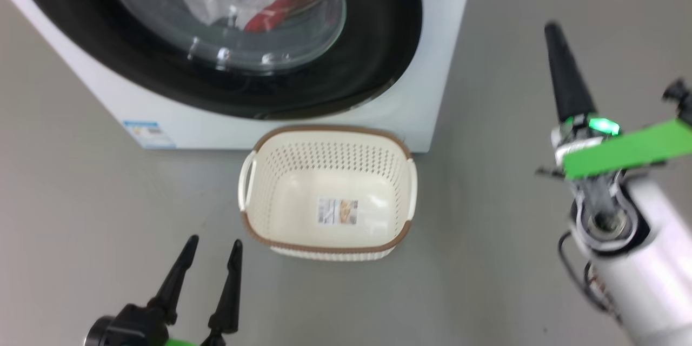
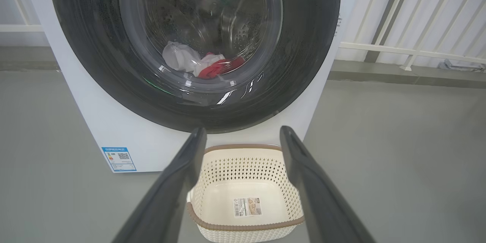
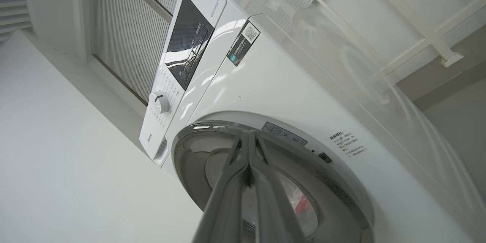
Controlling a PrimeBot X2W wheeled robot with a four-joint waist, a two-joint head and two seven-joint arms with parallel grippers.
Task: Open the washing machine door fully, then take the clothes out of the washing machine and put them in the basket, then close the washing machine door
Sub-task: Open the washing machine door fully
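Glossy black round washing-machine door (image 1: 378,48) shut on red-and-white clothes (image 1: 259,5); left tool (image 1: 215,240) wide, right tool (image 1: 554,32) pinched empty. Swung open, the door may strike the cream perforated basket (image 1: 324,131) just before it.

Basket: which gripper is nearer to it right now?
Left. The left gripper, open, sits just off the near left corner of the basket. The right gripper, shut, is farther away, off to the basket's right.
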